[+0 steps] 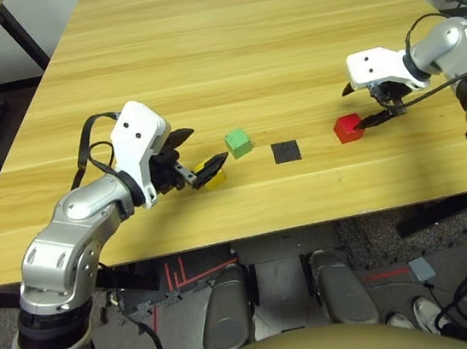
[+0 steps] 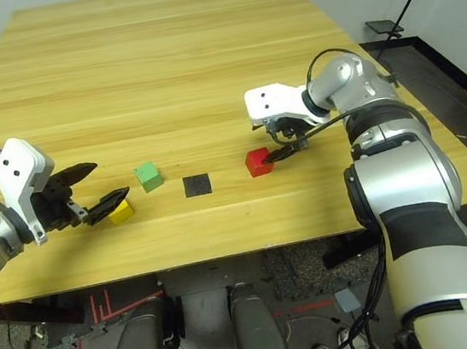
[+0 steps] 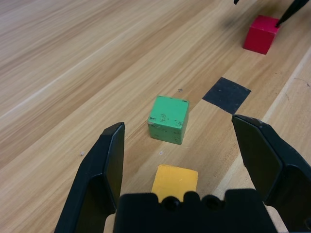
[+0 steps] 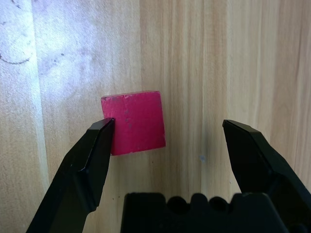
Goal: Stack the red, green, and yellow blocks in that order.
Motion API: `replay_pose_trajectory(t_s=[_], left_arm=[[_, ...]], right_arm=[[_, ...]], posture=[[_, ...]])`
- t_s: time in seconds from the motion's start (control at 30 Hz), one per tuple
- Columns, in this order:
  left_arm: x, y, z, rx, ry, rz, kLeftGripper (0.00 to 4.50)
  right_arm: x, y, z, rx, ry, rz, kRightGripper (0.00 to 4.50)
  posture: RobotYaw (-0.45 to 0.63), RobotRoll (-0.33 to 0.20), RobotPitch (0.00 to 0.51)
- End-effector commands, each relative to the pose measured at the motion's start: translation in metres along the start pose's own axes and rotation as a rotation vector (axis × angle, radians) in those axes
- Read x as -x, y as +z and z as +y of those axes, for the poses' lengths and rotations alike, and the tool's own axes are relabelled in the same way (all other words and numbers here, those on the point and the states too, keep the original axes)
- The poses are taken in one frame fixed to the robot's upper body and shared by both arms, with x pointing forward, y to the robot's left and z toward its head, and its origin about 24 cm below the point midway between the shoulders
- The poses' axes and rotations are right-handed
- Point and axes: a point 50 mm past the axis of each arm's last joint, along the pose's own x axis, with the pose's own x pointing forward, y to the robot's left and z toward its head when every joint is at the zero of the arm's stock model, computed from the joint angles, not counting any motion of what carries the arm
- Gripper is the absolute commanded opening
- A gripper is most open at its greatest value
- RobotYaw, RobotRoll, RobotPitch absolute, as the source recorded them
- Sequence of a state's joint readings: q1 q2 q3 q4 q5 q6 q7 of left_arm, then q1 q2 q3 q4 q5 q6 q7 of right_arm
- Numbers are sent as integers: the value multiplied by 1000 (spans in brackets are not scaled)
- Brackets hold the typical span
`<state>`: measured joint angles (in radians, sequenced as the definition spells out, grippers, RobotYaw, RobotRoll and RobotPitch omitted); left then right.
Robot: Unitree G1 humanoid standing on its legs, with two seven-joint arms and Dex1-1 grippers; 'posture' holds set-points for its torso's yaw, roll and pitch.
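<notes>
At 6 o'clock from the right gripper (image 1: 351, 108), the red block (image 1: 348, 128)

The right gripper's fingers stand apart, one tip overlapping the red block's edge; contact is hard to judge. The left gripper (image 1: 209, 143) is also spread, with the yellow block (image 2: 121, 212) near 6 o'clock and the green block (image 1: 238, 143) near 3. Past green, toward 4 o'clock, lies the black patch (image 1: 286, 151). A finger partly hides yellow in the left eye view; the left wrist view reveals dark chips on green.
</notes>
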<state>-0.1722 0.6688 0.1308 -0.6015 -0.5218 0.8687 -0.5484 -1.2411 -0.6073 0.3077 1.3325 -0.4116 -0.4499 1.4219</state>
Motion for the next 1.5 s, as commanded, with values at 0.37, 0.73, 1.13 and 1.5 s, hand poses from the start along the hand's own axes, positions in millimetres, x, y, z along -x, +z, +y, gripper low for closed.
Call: replay_pose_trajectory(t_s=[0.37, 0.73, 1.13, 1.5], left_arm=[[-5, -4, -7, 30, 29, -8, 4491], [-20, -7, -7, 36, 24, -37, 4500], [-20, -10, -9, 47, 35, -38, 4500], [-23, -6, -9, 34, 34, -34, 4500]], right_arm=[[-7, -3, 10, -72, 137, -53, 4500], [-1, 2, 8, -96, 150, -116, 4118], [-7, 21, -1, -101, 151, -164, 2029], [-42, 95, 0, 71, 284, -215, 2029]], posture=[[495, -217, 144], [467, -247, 135], [485, -256, 135], [523, -268, 118]])
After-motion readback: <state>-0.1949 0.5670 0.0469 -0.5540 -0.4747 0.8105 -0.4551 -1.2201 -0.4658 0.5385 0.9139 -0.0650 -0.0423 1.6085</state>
